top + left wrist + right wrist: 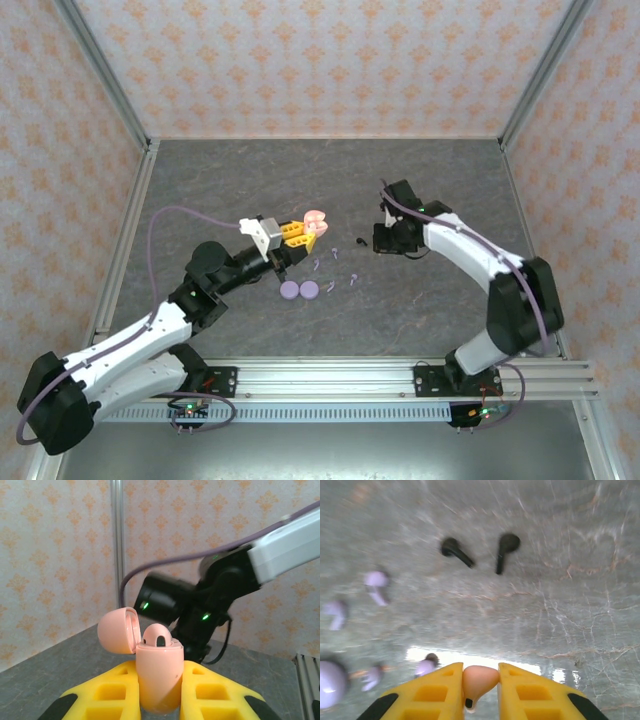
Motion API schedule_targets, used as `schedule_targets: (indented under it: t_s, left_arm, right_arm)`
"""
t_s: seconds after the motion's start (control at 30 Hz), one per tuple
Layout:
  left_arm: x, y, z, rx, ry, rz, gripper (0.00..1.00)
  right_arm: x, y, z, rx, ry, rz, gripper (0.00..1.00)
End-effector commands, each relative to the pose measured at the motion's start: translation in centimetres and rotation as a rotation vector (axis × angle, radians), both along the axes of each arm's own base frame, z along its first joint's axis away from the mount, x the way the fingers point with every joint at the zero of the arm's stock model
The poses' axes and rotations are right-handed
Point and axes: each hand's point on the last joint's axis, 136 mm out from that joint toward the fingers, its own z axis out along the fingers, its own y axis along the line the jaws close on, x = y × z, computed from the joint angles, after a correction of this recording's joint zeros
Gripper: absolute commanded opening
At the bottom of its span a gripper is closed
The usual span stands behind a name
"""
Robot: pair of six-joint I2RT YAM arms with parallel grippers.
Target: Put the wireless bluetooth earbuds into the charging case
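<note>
The left pincer (159, 680) is pressed shut on the body of a pink case (157, 655), holding it upright above the surface (250, 180) with the lid (117, 630) swung open to one side. Held this way, the mouth of the case faces up and towards the other arm, so an earbud can be lowered straight in while the case cannot slide or tip. A rounded pink shape with a dark slot stands in the mouth; it may be an earbud already seated, but that is not sure.

The right pincer (480, 670) is closed on a pale pink earbud (480, 681), pinching its bulb so that the stem points down between the yellow fingers. That grip likely suits the next step, since the stem has to enter its slot first. Seen from above, this arm hangs over the surface to the right of the case, near it but apart from it.

The rest wait on the surface: two black earbuds (456, 551) beneath the right arm, several lilac earbuds (376, 582) off to the side, and two lilac discs (299, 291) nearer the arm bases. Judging from this, the carry across to the open case comes next, and lining up the stem will need care
</note>
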Motion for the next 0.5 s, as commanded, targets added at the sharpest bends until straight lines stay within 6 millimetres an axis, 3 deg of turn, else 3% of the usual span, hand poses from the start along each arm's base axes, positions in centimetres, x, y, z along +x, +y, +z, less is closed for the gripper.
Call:
schedule_targets:
  t_s: [0.0,0.13,0.27,0.37,0.47]
  left_arm:
    - [0.5,0.3,1.4,-0.052,-0.056,0.043,0.00]
    - [1.3,0.1,1.4,-0.060,-0.057,0.062,0.00]
    - [2.1,-0.4,1.3,-0.067,-0.055,0.065,0.00]
    - [2.5,-0.6,1.1,-0.067,-0.050,0.069,0.00]
    - [2.9,-0.6,0.9,-0.080,-0.040,0.081,0.00]
  right_arm:
    - [0.2,1.3,5.9,0.102,-0.141,-0.017,0.20]
    - [-0.5,2.9,12.9,0.187,-0.308,-0.021,0.20]
    - [-1.2,5.3,18.6,0.293,-0.444,0.014,0.20]
    - [-1.7,6.6,21.8,0.362,-0.525,0.036,0.20]
    - [-1.9,8.1,23.5,0.424,-0.575,0.053,0.20]
